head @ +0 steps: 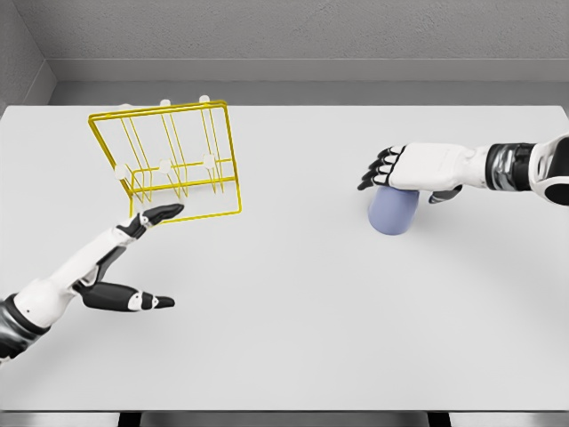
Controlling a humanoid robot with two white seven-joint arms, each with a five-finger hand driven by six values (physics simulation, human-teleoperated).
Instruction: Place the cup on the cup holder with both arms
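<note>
A pale blue cup [394,212] lies on the white table [293,302] at the right. My right hand [391,169] hovers flat over the cup's top, fingers extended leftward, not closed around it. A yellow wire cup holder [169,160] with white-tipped pegs stands at the back left. My left hand [142,245] reaches from the lower left with fingers spread; its fingertips [169,213] are at the holder's front lower edge, thumb pointing right, holding nothing.
A grey wall [293,40] runs behind the table. The table's front edge [284,411] lies along the bottom of the view.
</note>
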